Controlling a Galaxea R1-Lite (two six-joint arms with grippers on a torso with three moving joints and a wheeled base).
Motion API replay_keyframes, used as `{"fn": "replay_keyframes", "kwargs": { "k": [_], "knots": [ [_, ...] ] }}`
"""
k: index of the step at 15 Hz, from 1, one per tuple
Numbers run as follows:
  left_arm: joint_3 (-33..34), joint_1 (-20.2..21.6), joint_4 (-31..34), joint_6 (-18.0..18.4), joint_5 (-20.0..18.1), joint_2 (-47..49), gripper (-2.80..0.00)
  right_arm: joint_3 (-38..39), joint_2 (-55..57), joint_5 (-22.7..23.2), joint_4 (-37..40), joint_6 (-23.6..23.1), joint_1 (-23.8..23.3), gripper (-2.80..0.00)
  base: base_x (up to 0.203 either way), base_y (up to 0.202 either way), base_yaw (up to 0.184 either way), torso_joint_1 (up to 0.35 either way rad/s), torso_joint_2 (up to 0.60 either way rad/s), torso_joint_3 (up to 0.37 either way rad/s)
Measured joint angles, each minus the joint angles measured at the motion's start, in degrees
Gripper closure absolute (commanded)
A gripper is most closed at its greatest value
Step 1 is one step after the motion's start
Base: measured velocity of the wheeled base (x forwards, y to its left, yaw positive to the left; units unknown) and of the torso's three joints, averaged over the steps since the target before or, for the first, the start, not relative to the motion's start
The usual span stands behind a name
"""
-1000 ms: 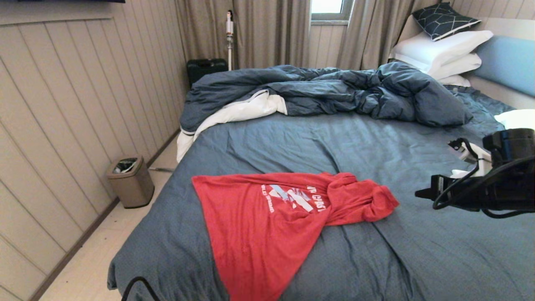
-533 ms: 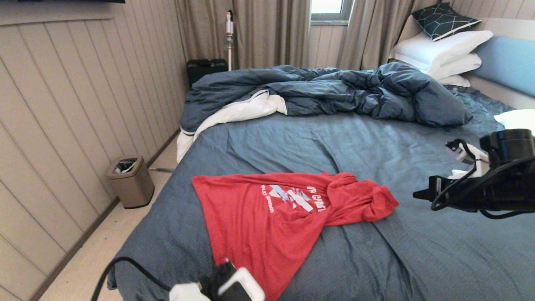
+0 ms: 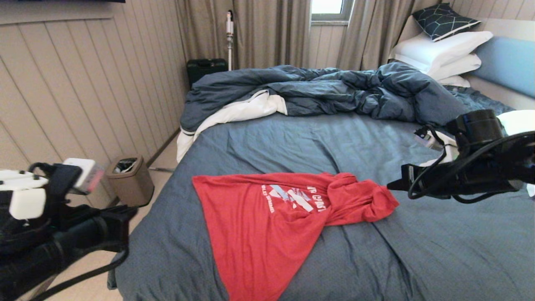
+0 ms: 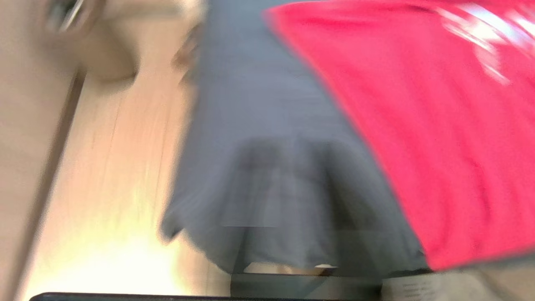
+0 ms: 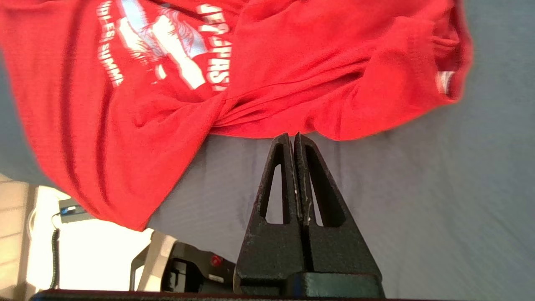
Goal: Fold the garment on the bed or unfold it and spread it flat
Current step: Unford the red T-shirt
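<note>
The garment [image 3: 267, 221], a red T-shirt with a white print, lies on the bed [image 3: 334, 138]. Its hem end hangs toward the near edge and its collar end is bunched up at the right [image 3: 363, 200]. My right gripper [image 3: 391, 185] hovers just right of that bunched end, shut with nothing in it. In the right wrist view its closed tips [image 5: 293, 136] sit just short of the garment's [image 5: 292, 62] edge. My left gripper [image 3: 127, 212] is slightly open, closing, and raised beside the bed's near left corner, apart from the garment [image 4: 439, 125].
A rumpled dark blue duvet [image 3: 334, 90] with white lining lies across the far half of the bed. White pillows [image 3: 443, 50] are stacked at the far right. A bin [image 3: 130, 180] stands on the floor between the panelled wall and the bed, close behind my left arm.
My left arm has come up from the bottom edge to the left side of the bed. My right gripper has moved left and up, closer to the shirt's bunched end.
</note>
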Motion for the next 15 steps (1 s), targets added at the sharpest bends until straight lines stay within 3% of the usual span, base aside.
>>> {"fn": "replay_keyframes", "kwargs": {
  "k": [2, 3, 6, 8, 9, 12, 15],
  "knots": [
    [-1.12, 11.17, 5.26, -2.36, -9.66, -2.8, 0.0, -5.72, 1.65, -4.69, 6.48, 0.02, 0.52, 0.0, 0.0, 0.0, 0.0, 0.0, 0.0, 0.0],
    [-1.7, 14.54, 7.37, -4.39, -15.14, -3.45, 0.0, -9.13, 2.89, -8.03, 10.05, 0.02, 1.03, 0.0, 0.0, 0.0, 0.0, 0.0, 0.0, 0.0],
    [-3.54, 18.05, 9.09, -12.13, -25.61, -2.85, 0.0, -16.78, 7.27, -17.52, 18.43, 0.0, 2.75, 0.0, 0.0, 0.0, 0.0, 0.0, 0.0, 0.0],
    [-5.14, 20.15, 11.17, -13.42, -33.33, -1.88, 0.0, -19.39, 10.27, -18.78, 19.24, -0.12, 3.11, 0.0, 0.0, 0.0, 0.0, 0.0, 0.0, 0.0],
    [-6.81, 20.97, 13.43, -13.45, -36.3, -1.11, 0.0, -20.74, 11.99, -18.92, 19.37, -0.27, 3.16, -2.8, 0.0, 0.0, 0.0, 0.0, 0.0, 0.0],
    [-12.09, 21.79, 17.38, -13.39, -40.74, 2.3, 0.0, -25.46, 16.69, -19.02, 19.55, -0.54, 3.21, -2.8, 0.0, 0.0, 0.0, 0.0, 0.0, 0.0],
    [-13.92, 21.9, 17.27, -13.21, -41.41, 4.65, 0.0, -31.48, 20.68, -19.17, 19.98, -0.83, 3.77, -2.8, 0.0, 0.0, 0.0, 0.0, 0.0, 0.0]
  ]
}}
